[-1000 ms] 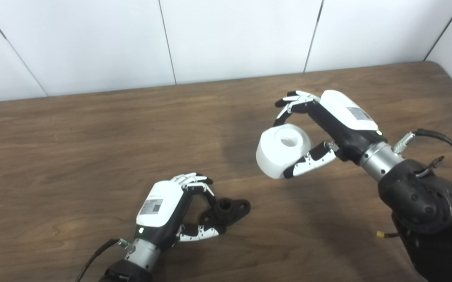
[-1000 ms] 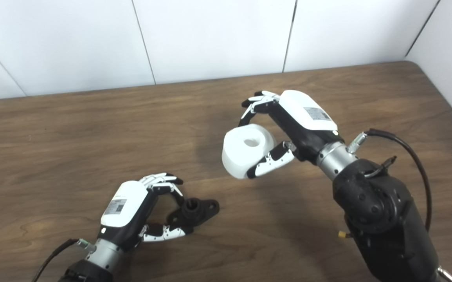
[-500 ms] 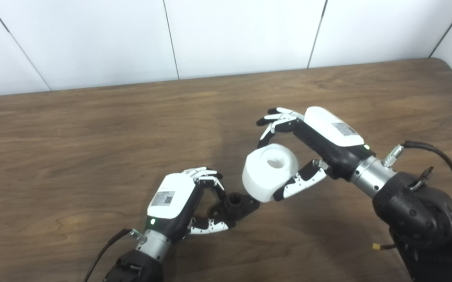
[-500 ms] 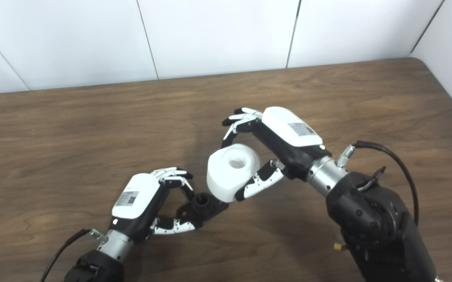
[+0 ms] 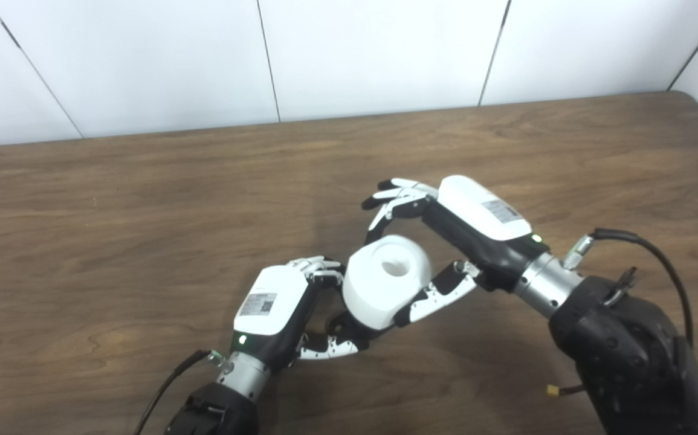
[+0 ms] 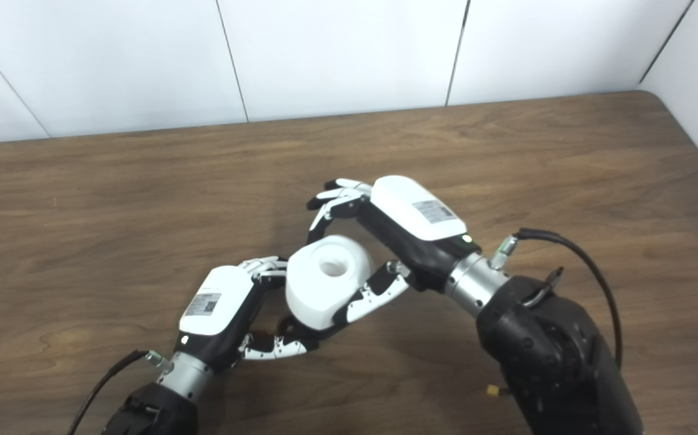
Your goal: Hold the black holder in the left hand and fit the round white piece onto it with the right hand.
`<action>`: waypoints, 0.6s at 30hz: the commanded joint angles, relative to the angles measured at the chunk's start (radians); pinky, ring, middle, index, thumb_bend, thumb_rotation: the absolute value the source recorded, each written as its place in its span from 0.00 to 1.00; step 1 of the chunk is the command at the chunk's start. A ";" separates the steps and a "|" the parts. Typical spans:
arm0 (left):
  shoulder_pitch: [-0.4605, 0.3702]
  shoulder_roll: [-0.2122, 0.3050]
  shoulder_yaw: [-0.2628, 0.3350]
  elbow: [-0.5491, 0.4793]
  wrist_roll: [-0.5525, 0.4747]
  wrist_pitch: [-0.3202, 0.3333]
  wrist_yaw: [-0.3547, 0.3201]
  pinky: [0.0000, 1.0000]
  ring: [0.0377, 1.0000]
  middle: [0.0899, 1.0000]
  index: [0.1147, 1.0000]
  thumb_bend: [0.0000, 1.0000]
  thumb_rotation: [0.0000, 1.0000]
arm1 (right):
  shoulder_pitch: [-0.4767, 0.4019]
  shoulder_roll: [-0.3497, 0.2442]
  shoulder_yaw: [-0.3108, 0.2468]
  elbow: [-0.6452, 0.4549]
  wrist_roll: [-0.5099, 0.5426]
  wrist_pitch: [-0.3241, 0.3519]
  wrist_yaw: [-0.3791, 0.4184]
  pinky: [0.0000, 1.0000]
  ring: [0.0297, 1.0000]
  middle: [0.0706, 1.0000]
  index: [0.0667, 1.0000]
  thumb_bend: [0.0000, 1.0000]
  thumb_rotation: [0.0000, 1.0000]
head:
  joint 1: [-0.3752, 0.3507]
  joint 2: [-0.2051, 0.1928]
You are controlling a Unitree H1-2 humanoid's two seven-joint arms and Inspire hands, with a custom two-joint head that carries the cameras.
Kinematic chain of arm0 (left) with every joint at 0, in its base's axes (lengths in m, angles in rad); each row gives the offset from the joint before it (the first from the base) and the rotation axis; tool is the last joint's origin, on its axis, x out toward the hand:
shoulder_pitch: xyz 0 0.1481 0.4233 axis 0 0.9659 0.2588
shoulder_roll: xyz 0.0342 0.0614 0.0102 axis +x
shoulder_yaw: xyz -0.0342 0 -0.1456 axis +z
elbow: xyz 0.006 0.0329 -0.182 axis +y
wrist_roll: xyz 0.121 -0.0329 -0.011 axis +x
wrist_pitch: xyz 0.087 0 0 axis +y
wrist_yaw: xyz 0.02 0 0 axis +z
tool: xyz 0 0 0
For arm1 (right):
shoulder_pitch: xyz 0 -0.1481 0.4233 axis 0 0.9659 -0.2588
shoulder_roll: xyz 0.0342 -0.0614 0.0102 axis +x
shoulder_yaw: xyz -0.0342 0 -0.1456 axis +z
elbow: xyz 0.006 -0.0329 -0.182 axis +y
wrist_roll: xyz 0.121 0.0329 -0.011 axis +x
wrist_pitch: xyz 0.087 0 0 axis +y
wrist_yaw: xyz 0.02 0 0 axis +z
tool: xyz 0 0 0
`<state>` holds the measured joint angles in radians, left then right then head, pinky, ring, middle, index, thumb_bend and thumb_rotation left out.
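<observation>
1. Two hands at work above a brown wooden table [image 5: 113,199], close together near its front middle.
2. Left hand [image 5: 276,308]: low over the table, fingers and thumb curled around the black holder [image 5: 349,326], clamped on it from above and below.
3. Black holder: almost wholly hidden under the white piece; only a dark sliver visible between the left thumb and the white body. Resting on the table or lifted off it: cannot tell.
4. Right hand [image 5: 445,241]: reaching in from the right, fingers [image 5: 394,199] arched over the far side of the round white piece [image 5: 385,287], thumb pressed along its near right side, clamped on it.
5. Round white piece: a thick cylinder with a round hole in its upper face, tilted a little toward the left, directly over the holder and touching the left fingertips. Seated on the holder or only held against it: cannot tell.
6. Behind the table: white wall panels [image 5: 385,54] with thin dark seams.
</observation>
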<state>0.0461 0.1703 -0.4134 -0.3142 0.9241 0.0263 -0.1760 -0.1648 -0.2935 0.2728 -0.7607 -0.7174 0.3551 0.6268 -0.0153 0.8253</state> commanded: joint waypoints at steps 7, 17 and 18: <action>-0.002 0.006 -0.008 -0.003 0.018 0.009 -0.023 0.84 0.84 0.75 0.42 0.52 0.06 | -0.025 0.021 0.010 0.004 -0.040 -0.070 -0.026 0.81 0.92 0.80 0.44 0.52 0.14 | 0.001 0.003; -0.002 0.002 -0.008 -0.011 0.020 0.016 -0.030 0.85 0.84 0.75 0.42 0.52 0.06 | -0.017 0.028 0.018 0.033 -0.067 -0.095 -0.023 0.81 0.93 0.81 0.44 0.52 0.14 | 0.001 0.009; -0.002 0.002 -0.009 -0.012 0.020 0.017 -0.031 0.85 0.84 0.76 0.42 0.52 0.06 | -0.015 0.027 0.018 0.035 -0.066 -0.098 -0.025 0.81 0.93 0.81 0.44 0.52 0.14 | -0.001 0.010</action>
<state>0.0449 0.1697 -0.4160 -0.3166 0.9283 0.0321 -0.1804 -0.1619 -0.2705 0.2953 -0.7145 -0.7806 0.2937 0.6258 -0.0153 0.8345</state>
